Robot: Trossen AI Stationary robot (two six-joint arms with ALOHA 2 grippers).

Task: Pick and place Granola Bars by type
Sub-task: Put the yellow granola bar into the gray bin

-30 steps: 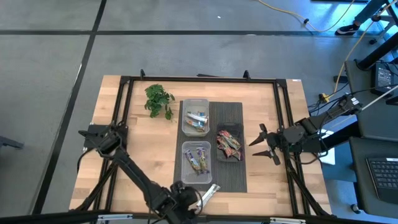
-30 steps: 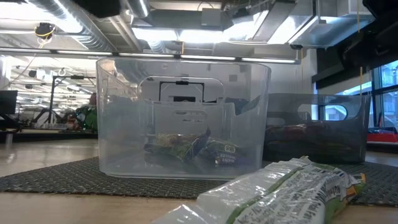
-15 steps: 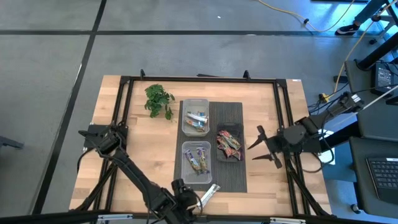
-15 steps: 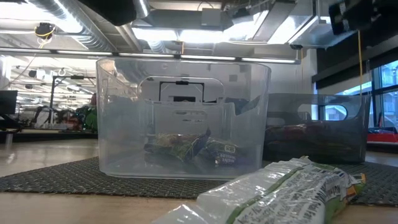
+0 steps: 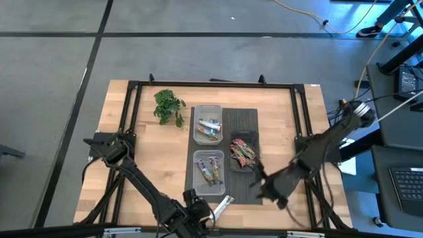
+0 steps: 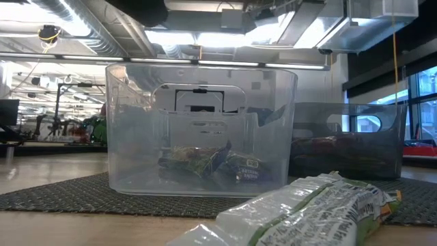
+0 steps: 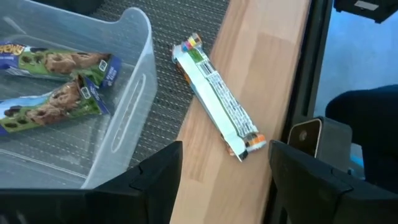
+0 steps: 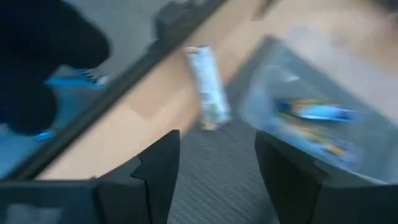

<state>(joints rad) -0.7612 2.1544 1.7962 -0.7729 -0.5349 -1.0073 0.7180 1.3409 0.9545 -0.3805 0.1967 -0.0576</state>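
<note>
one loose granola bar lies on the desk edge, just beside the near tub. left claw hovers over it, wide and empty. right claw (wide, empty) over the mat. reach step; next: lower, pinch.

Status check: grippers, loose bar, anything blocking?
Left gripper open over loose bar. Right gripper open, above mat. Bar on wood beside near tub. Nothing blocking.
</note>
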